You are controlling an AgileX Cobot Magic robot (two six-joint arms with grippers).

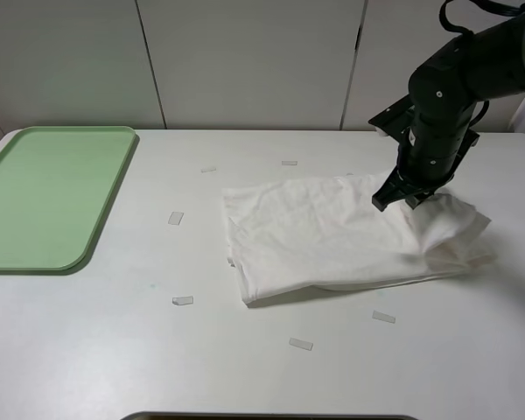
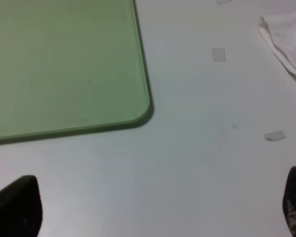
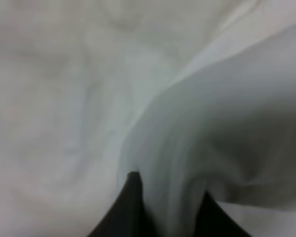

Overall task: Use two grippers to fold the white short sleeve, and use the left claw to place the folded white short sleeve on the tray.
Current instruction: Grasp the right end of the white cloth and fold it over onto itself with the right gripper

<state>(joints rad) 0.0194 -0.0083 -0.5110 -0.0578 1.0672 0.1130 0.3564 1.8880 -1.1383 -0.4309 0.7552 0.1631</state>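
White short sleeve: we clamp its right edge in the jaws of the right gripper to fold it leftward; the left claw hovers by the tray, jaws apart.

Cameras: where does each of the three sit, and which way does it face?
Exterior high: up in front of the table, looking down toward the wall; it shows the right gripper on the shirt, with the tray at left.
Left wrist: above the table, looking down past the open left gripper at a tray corner.
Right wrist: pressed close to the shirt, cloth pinched in the right gripper.
Shared: the shirt shows in all three; the tray in the exterior and left wrist views.
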